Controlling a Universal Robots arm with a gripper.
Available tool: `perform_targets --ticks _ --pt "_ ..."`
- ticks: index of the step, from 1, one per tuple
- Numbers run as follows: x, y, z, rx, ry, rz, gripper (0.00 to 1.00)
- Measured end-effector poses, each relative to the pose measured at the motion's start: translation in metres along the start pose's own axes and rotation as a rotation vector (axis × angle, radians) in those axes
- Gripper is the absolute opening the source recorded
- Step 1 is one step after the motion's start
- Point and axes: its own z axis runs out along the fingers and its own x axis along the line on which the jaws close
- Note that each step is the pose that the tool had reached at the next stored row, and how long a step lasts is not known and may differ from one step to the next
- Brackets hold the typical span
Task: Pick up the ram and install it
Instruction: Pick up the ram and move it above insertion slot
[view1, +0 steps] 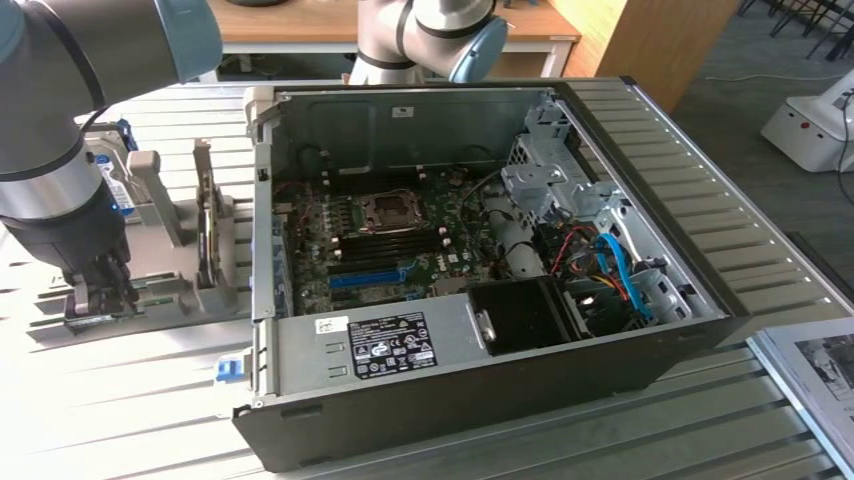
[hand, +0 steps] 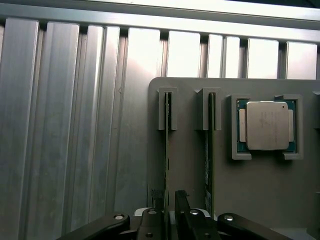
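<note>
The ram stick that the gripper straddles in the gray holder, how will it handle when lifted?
Probably stiff and light: the ram is a thin, flat board. Likely to slide straight out, since it stands upright in a narrow slot of the holder. Possibly fragile if twisted, being so slim.

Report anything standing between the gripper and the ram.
Nothing visible does. The open gripper straddles the ram, which stands on edge in the grey holder. A second board stands in the next slot, outside the gripper.

Ram (hand: 166, 150) end hidden behind tool (hand: 170, 202); tool base cropped.
</note>
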Motion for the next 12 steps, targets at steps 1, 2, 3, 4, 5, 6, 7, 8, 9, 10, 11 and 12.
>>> perform_targets --ticks 1,2,3,4,5,6,7,8,9,10,11,12 --pt "0.0 0.0 0.0 0.0 0.0 0.0 0.24" --pt "0.0 0.0 0.0 0.0 -0.0001 0.0 0.24" --pt "0.0 0.0 0.0 0.0 0.0 0.0 0.22" --pt "0.0 0.0 0.0 0.0 0.0001 0.0 0.16" --pt "0.0 0.0 0.0 -0.0001 0.0 0.0 0.12" --pt "0.0 0.0 0.0 -0.0001 0.0 0.0 0.12" --pt "0.0 0.0 0.0 -0.0001 0.0 0.0 0.12" --pt "0.0 0.0 0.0 0.0 0.0 0.0 0.12" --pt "0.0 0.0 0.0 0.0 0.0 0.0 0.12" --pt "0.0 0.0 0.0 -0.0001 0.0 0.0 0.12" --pt "0.0 0.0 0.0 -0.0001 0.0 0.0 0.12" --pt "0.0 0.0 0.0 -0.0001 0.0 0.0 0.12"
